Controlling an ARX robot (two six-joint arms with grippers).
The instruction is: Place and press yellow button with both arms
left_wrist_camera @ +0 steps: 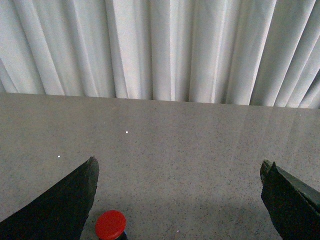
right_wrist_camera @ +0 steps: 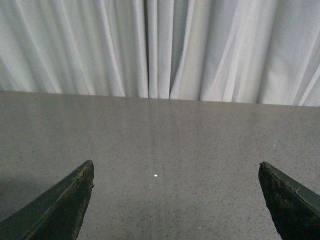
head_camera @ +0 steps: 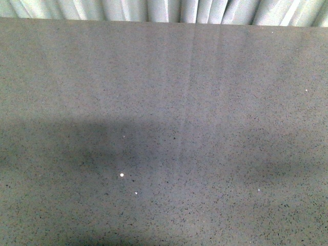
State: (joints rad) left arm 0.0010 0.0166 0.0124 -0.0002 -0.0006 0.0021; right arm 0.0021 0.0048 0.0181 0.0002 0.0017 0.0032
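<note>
In the front view there is only the grey speckled tabletop [head_camera: 164, 128] and a white curtain [head_camera: 154, 10] along its far edge. No arm shows here.

In the left wrist view, the left gripper [left_wrist_camera: 178, 162] points across the tabletop toward the far curtain. Its two black fingers [left_wrist_camera: 65, 205] are spread wide and hold nothing. A red button [left_wrist_camera: 110, 225] stands on the tabletop just beside one finger.

In the right wrist view, the right gripper [right_wrist_camera: 176, 164] also points toward the curtain. It is spread wide, with only bare tabletop between its fingers.

The yellow button cannot be seen in any view.
</note>
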